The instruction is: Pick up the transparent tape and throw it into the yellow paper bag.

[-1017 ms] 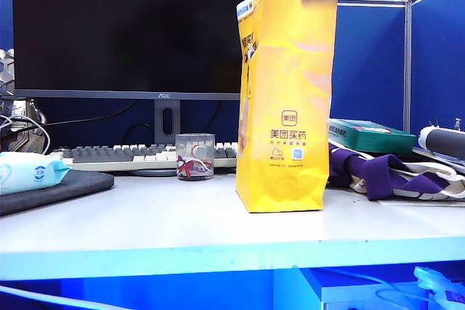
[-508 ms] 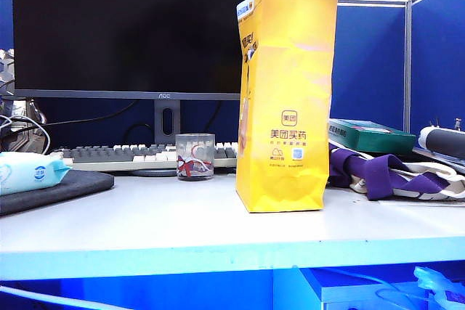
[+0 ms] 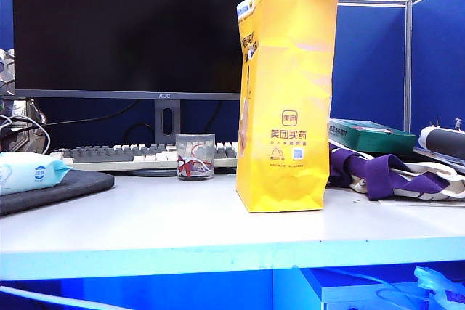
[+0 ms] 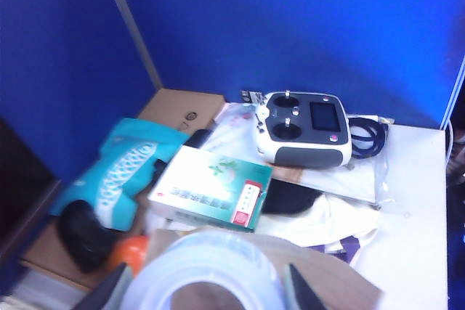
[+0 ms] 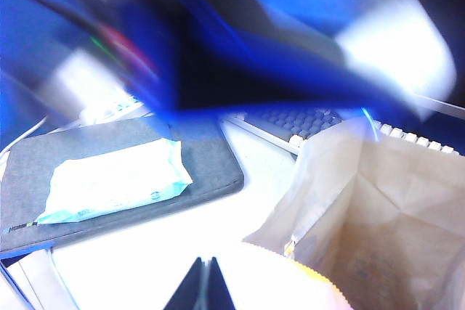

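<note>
The yellow paper bag stands upright in the middle of the desk in the exterior view, where neither gripper shows. In the left wrist view my left gripper is shut on the transparent tape, a whitish ring held flat between the two dark fingers. A brown surface lies under the tape. In the right wrist view my right gripper is shut with nothing in it, just beside the open mouth of the yellow paper bag. A blurred dark arm crosses that view above the bag.
A glass cup stands left of the bag, before a keyboard and monitor. A wipes pack lies on a grey pad at the left. A green box and purple cloth lie right. A remote controller lies beyond.
In the exterior view the tape in the left gripper and a dark arm showed at the top edge a second ago. Both have moved up out of that view; the desk's things are unmoved.
</note>
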Robot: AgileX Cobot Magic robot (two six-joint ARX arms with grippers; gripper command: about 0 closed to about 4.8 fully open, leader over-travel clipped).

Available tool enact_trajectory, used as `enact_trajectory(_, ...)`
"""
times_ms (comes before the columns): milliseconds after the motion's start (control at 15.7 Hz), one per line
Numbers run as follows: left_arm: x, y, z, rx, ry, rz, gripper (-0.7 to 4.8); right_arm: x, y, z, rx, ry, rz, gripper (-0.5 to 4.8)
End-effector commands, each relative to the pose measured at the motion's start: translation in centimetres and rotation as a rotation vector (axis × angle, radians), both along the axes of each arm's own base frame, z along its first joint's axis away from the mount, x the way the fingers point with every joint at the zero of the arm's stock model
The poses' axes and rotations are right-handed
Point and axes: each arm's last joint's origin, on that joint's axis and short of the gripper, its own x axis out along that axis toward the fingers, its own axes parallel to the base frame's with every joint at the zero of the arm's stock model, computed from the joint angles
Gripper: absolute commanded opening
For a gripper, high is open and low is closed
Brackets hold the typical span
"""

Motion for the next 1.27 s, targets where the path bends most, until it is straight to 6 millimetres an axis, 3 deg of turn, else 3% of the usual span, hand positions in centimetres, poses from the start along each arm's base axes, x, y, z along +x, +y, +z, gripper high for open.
enact_trajectory(64, 1.6, -1.0, -2.2, 0.024, 0.046, 0.002, 2.74, 0.0, -0.1, 0.4, -0.001, -0.032, -0.009, -0.01)
enact_trajectory(508, 2.3, -1.0, -3.0, 0.047, 0.062, 0.039, 2.84, 0.2, -0.4, 0.5, -0.035, -0.075, -0.079, -0.01)
enact_trajectory(572, 2.3, -1.0, -3.0, 0.046, 0.062, 0.039, 3.46, 0.2, -0.4, 0.5, -0.035, -0.075, -0.079, -0.01)
enact_trajectory(636, 2.3, -1.0, -3.0, 0.037, 0.076, 0.044, 4.79, 0.2, -0.4, 0.5, -0.035, -0.075, -0.079, -0.01)
enact_trajectory(890, 2.1, -0.9, -2.8, 0.019, 0.098, 0.052, 4.79, 0.2, -0.4, 0.5, -0.035, -0.075, -0.079, -0.01)
enact_trajectory(1017, 1.2, 0.0, -1.2, 0.058, 0.05, 0.122, 4.79, 0.2, -0.4, 0.5, -0.035, -0.074, -0.079, -0.01)
enact_trajectory(1144, -1.0, 2.1, 1.2, 0.159, -0.037, 0.231, 4.79, 0.2, -0.4, 0.5, -0.035, -0.074, -0.08, -0.01)
enact_trajectory(1271, -5.4, 7.3, 5.7, 0.134, -0.059, 0.34, 4.79, 0.2, -0.5, 0.8, -0.033, -0.093, -0.088, -0.01)
